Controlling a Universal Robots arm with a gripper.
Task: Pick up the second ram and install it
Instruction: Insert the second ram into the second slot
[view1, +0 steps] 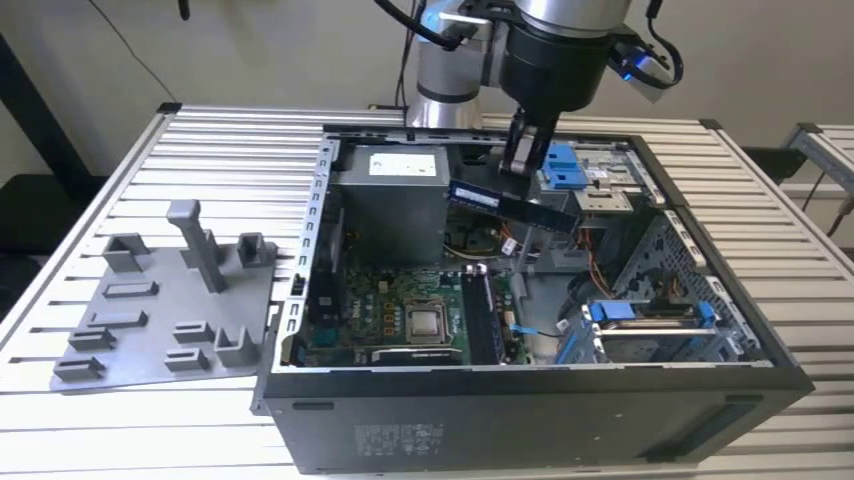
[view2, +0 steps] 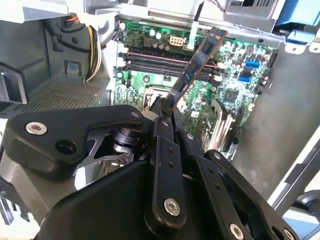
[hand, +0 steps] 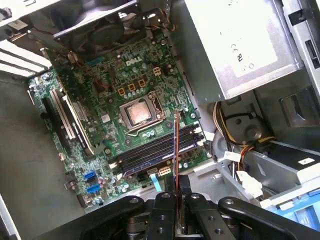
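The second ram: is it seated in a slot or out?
Out. The hand grips the ram, tilted, in the air over the open case, well above the motherboard slots.

Lighting: bright, even, diffuse from above. Interior of open black metal computer case (view1: 534, 395) shaded, soft shadows. Mild glare on grey metal power-supply box (hand: 240, 45).

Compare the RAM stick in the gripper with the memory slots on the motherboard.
The second ram hangs tilted above the open case, clamped by the gripper; the memory slots lie flat on the green motherboard. The ram is a thin blue board; the slots are black channels. Both are long and narrow.
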